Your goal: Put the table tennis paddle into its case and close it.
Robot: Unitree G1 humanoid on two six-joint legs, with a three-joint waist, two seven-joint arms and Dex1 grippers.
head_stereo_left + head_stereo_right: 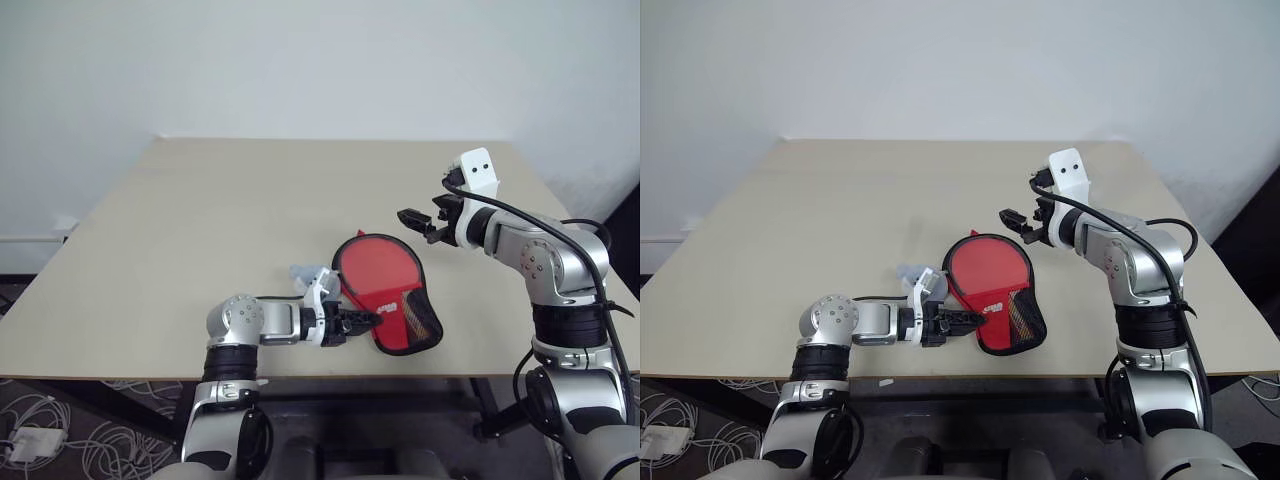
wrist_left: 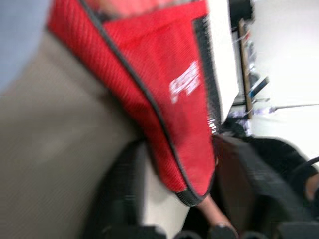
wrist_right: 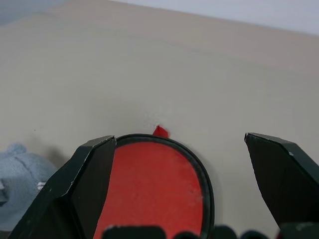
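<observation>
1. The case lies flat near the table's front edge, red face up, round end toward 11 o'clock and narrow end toward 5. The paddle cannot be made out apart from it; the red round part may be the paddle's face or the case's, so whether it is already inside is unclear.

2. The left end effector reaches from 9 o'clock to the case's narrow end. Its wrist view shows the red edge with the zipper rim running between the fingers, which are partly closed around it; whether they truly clamp the fabric I cannot tell. Risk: the soft edge slips free, or a pull drags the whole case toward the front edge, which is close.

3. The right end effector hovers above the table at 2 o'clock from the case, fingers wide apart and holding nothing. Risk: coming down it presses the case flat rather than catching the zipper pull, which is too small to pick out.

4. A pale blue plush toy sits just beside the left wrist at 10 o'clock from the narrow end; an arm sweep could knock it into the case.

5. If the zip is drawn with only one side pinned, the pouch may twist and jam.
</observation>
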